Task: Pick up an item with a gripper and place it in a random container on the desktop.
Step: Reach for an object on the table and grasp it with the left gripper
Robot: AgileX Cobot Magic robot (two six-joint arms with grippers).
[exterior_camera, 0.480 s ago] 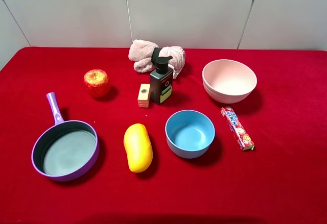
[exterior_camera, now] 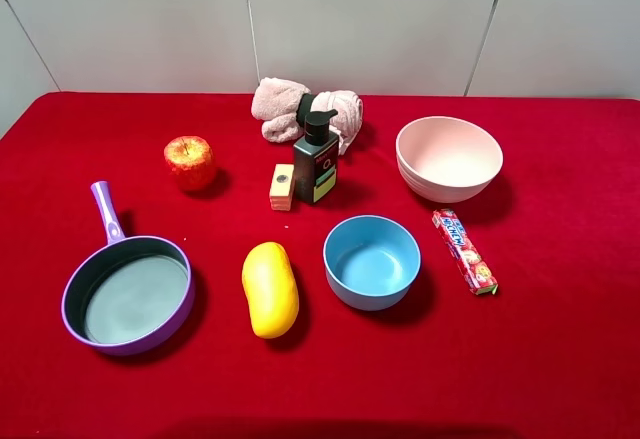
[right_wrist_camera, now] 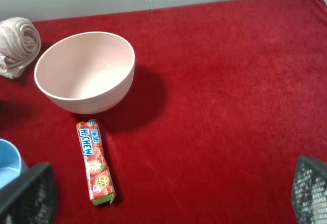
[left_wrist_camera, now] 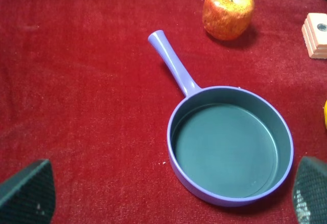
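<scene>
The yellow mango (exterior_camera: 270, 289) lies on the red desktop (exterior_camera: 560, 359) between the purple frying pan (exterior_camera: 135, 299) and the blue bowl. The pan is empty, with its lilac handle (exterior_camera: 106, 209) pointing to the back. Neither arm shows in the exterior high view. In the left wrist view the pan (left_wrist_camera: 225, 150) lies below the open, empty left gripper (left_wrist_camera: 168, 196), whose fingertips (left_wrist_camera: 28, 193) stand wide apart; a sliver of the mango (left_wrist_camera: 325, 114) shows at the frame's edge. The right gripper (right_wrist_camera: 168, 193) is open and empty above bare cloth near the candy pack.
A red-yellow apple (exterior_camera: 189, 162), a wooden block (exterior_camera: 282, 187), a dark pump bottle (exterior_camera: 316, 159) and a rolled pink towel (exterior_camera: 300, 107) stand at the back. A blue bowl (exterior_camera: 371, 261), a pink bowl (exterior_camera: 449, 157) and a candy pack (exterior_camera: 464, 251) are on the right.
</scene>
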